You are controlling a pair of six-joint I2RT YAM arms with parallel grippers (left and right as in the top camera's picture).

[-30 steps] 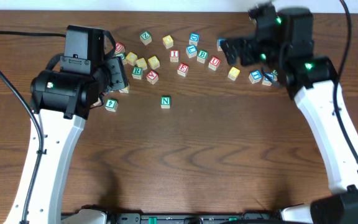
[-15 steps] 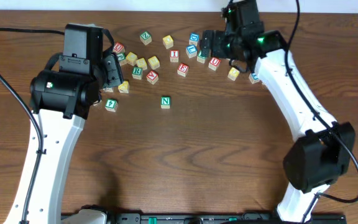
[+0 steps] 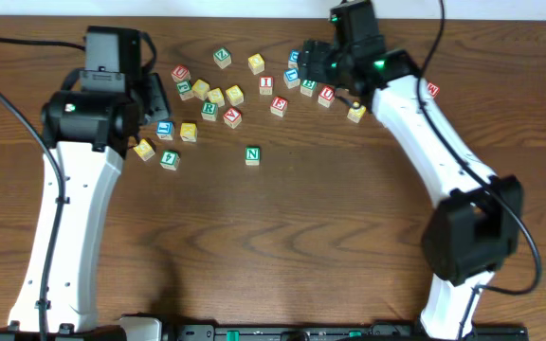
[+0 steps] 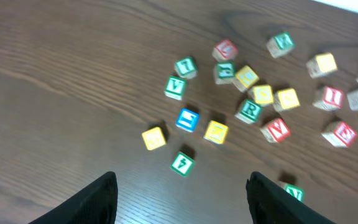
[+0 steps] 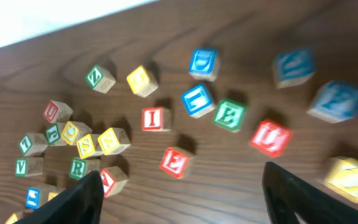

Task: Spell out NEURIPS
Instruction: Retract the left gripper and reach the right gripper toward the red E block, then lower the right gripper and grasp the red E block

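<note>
The green N cube lies alone in front of the scattered cluster and shows at the left wrist view's lower right. The red E cube, red I cube, red U cube and green R cube lie in the cluster with yellow-topped cubes. I cannot make out a P. My right gripper is open and empty above E and U. My left gripper is open and empty, left of the cluster.
Other cubes lie about: a green B, a blue I, a green 4 cube, a blue cube, yellow ones and a red one at far right. The table's back edge runs behind the cluster.
My right arm has swung left from the table's right side to hover over the cluster's right part. My left arm has drawn back a little, uncovering cubes near it.
</note>
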